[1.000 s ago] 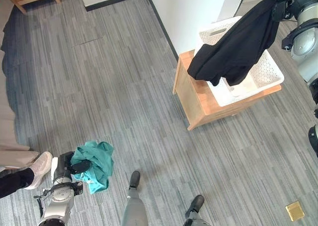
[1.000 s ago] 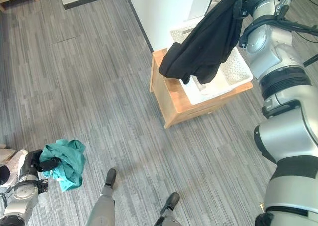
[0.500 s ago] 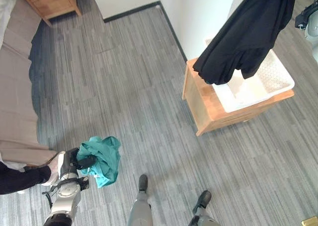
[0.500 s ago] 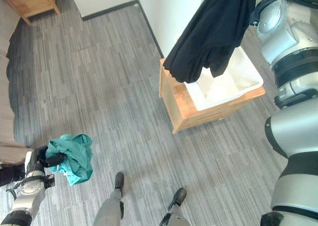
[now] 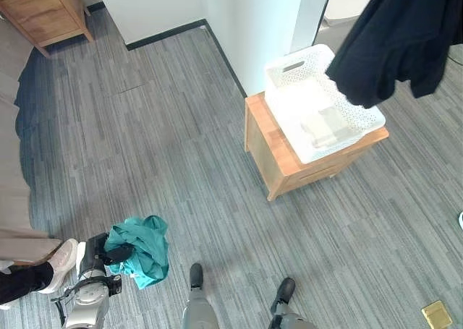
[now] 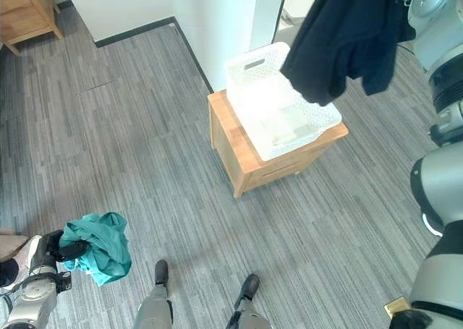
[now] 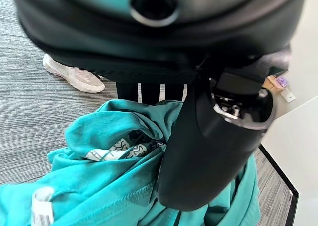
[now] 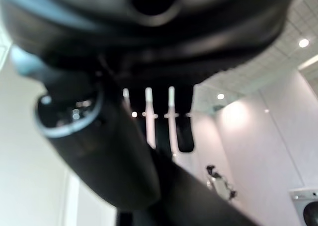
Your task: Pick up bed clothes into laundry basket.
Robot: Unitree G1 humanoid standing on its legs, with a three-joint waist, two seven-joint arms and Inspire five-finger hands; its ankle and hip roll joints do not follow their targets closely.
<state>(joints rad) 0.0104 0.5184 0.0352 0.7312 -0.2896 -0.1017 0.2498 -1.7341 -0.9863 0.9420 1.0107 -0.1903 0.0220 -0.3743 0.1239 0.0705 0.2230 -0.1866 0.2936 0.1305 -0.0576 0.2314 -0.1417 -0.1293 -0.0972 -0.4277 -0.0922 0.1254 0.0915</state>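
Since the earlier frame, the black garment (image 5: 401, 40) has been swung off the laundry basket (image 5: 322, 112) toward two o'clock, apparently gripped by the right hand (image 8: 154, 136). Teal clothes (image 7: 114, 161) are clutched by the left hand (image 5: 116, 253) at seven o'clock. Neither is deposited.

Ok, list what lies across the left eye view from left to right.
A person's shoe → left hand → teal garment it grips → wooden side table → white laundry basket on it → black garment hanging at the upper right.
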